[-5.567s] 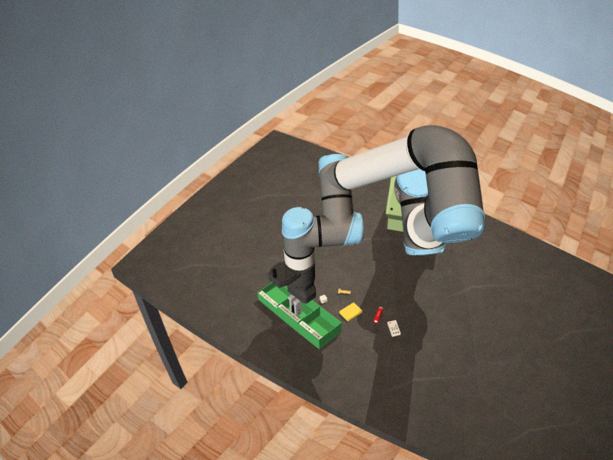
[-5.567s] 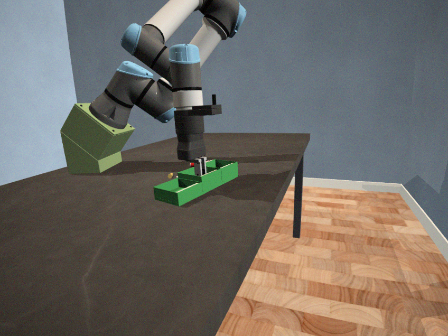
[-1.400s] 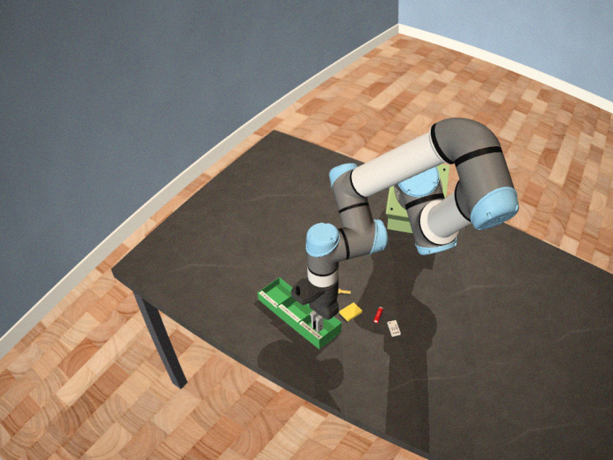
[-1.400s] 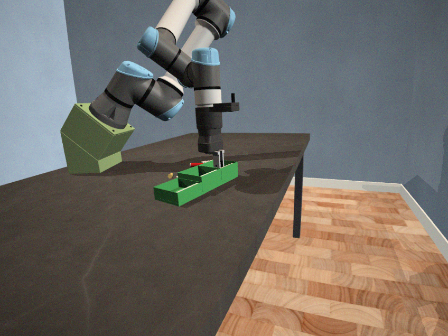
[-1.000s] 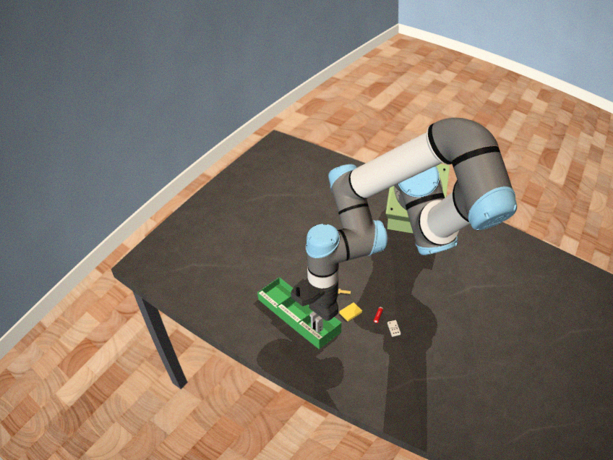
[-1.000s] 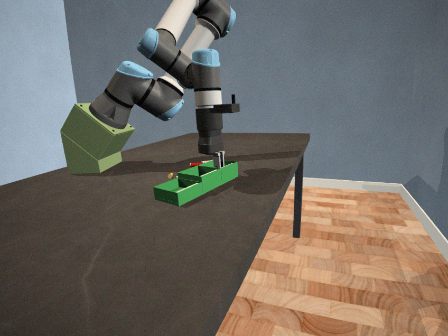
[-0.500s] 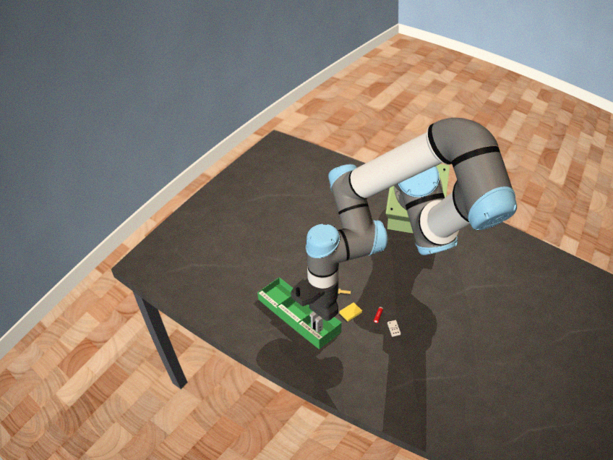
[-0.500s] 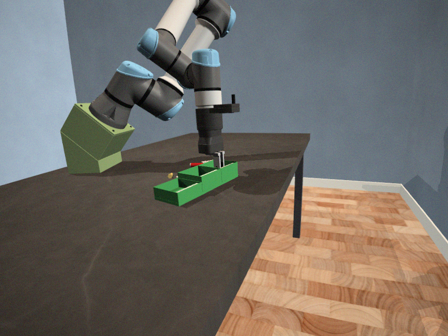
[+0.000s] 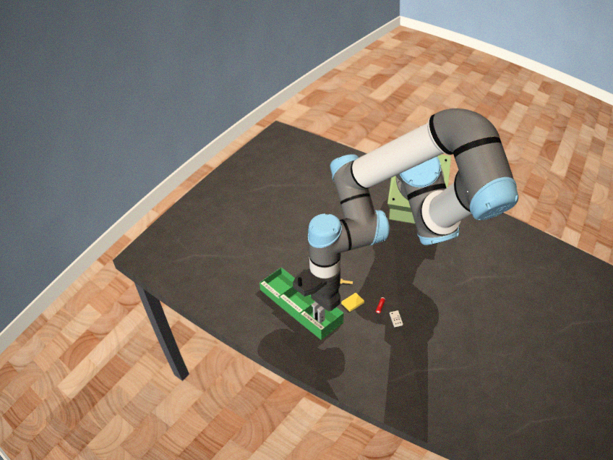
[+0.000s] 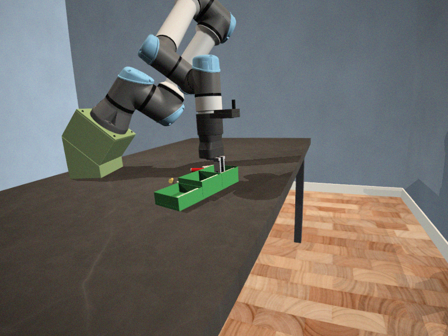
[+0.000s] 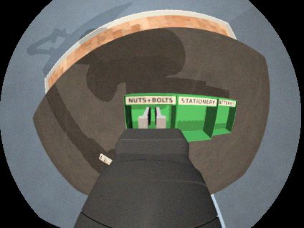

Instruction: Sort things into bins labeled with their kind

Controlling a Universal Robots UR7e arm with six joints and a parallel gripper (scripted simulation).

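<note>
From the exterior, the yellow block beyond the tool (image 9: 318, 312) (image 10: 219, 164) (image 11: 153, 112) is almost wholly hidden. In the wrist view, the tool's body covers the near part of the NUTS+BOLTS bin (image 11: 165, 111), and the first letter of "ATTERIES" is cut off.

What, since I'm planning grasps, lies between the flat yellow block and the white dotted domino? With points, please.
A small red cylinder (image 9: 380, 305) (image 10: 196, 169) lies there; the top view shows it.

We see the open-topped NUTS+BOLTS bin (image 9: 332, 329) (image 10: 231, 174) (image 11: 127, 116) around our fingertips, its walls blocking sideways passage; above its rim, 0 obstacles flank our gripper (image 9: 318, 312) (image 10: 219, 165) (image 11: 153, 112).
</note>
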